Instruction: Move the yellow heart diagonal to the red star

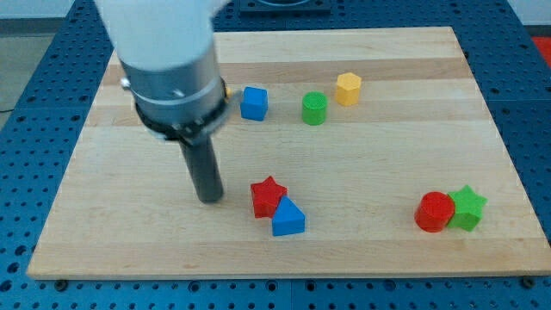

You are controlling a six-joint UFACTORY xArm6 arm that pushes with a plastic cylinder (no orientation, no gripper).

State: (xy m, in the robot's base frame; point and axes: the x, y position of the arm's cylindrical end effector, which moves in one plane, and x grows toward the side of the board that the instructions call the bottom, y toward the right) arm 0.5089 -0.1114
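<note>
The red star lies low in the middle of the wooden board, touching a blue triangle block at its lower right. My tip rests on the board just left of the red star, a small gap apart. No yellow heart shows clearly. Only a thin yellow sliver peeks out at the right edge of the arm's grey body, left of the blue cube; the arm hides the rest of it.
A green cylinder and a yellow hexagonal block sit near the view's top, right of the blue cube. A red cylinder and a green star touch at the lower right.
</note>
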